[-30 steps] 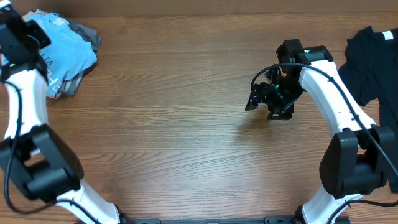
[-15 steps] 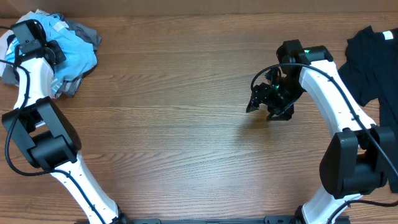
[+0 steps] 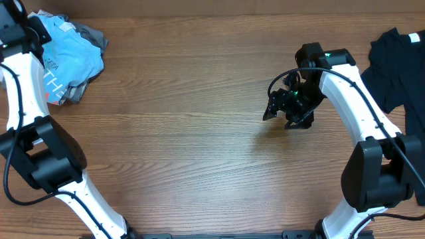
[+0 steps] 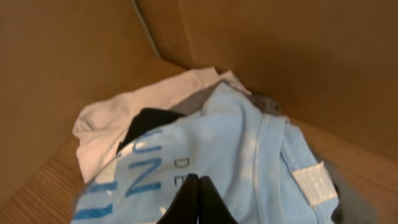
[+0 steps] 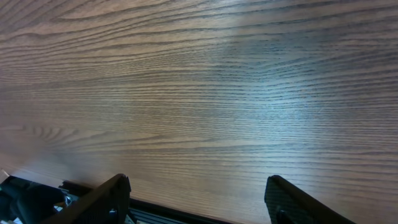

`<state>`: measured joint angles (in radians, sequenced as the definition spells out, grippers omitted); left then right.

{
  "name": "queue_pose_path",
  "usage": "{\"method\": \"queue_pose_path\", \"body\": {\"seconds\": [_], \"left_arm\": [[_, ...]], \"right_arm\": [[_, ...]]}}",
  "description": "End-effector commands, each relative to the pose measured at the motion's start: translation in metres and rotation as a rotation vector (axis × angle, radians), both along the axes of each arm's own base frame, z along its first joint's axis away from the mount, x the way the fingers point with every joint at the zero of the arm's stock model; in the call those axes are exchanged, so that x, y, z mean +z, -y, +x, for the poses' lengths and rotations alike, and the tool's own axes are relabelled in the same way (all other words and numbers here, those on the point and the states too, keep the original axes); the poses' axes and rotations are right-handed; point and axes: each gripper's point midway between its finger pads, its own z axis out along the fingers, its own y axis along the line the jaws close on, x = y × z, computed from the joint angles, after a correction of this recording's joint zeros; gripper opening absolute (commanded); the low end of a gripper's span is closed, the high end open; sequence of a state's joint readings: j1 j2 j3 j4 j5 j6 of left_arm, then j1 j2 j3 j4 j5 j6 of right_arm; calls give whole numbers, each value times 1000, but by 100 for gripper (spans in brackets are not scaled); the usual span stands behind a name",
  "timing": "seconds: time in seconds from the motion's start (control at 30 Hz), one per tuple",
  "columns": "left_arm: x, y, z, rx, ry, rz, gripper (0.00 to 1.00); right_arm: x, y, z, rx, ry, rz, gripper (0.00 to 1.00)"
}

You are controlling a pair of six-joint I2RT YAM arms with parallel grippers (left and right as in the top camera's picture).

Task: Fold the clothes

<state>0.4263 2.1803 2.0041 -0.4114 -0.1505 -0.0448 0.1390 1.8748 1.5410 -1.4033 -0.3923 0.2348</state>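
Pile (image 3: 80,46): four garments, blue shirt (image 4: 236,143) in left tool (image 4: 194,191); one black shirt (image 3: 398,66).

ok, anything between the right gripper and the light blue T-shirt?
No. Overhead shows only bare wooden table between the right gripper and the light blue T-shirt.

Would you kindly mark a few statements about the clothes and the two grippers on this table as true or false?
1. The right gripper is open over bare table. True.
2. The black garment lies at the table's left edge. False: it lies at the right edge.
3. The light blue T-shirt bears lettering. True.
4. The left gripper is wide open. False: it is shut on the light blue T-shirt.
5. A white garment lies in the pile beside the blue one. True.
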Motion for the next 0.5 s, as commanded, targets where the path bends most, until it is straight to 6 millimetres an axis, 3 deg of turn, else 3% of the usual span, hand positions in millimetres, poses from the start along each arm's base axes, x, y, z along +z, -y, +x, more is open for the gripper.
{"method": "queue_pose_path", "body": {"seconds": [0.0,0.27,0.3,0.33,0.37,0.43,0.47], "left_arm": [[-9,-7,2,-8,-26,25,4],[-99,-13,5,-34,-187,-2,10],[-103,-13,4,-36,-196,-9,12],[-110,-12,3,-30,-202,-23,23],[-112,-11,2,-23,-205,-35,25],[-108,-10,0,-4,-196,-56,32],[-103,-9,-1,3,-189,-65,41]], "right_arm": [[16,-3,6,13,62,10,73],[16,-3,5,10,59,10,70],[16,-3,5,10,57,10,71],[16,-3,3,10,50,9,77],[16,-3,3,10,48,8,84],[16,-3,2,10,45,8,91],[16,-3,2,6,44,7,93]]}}
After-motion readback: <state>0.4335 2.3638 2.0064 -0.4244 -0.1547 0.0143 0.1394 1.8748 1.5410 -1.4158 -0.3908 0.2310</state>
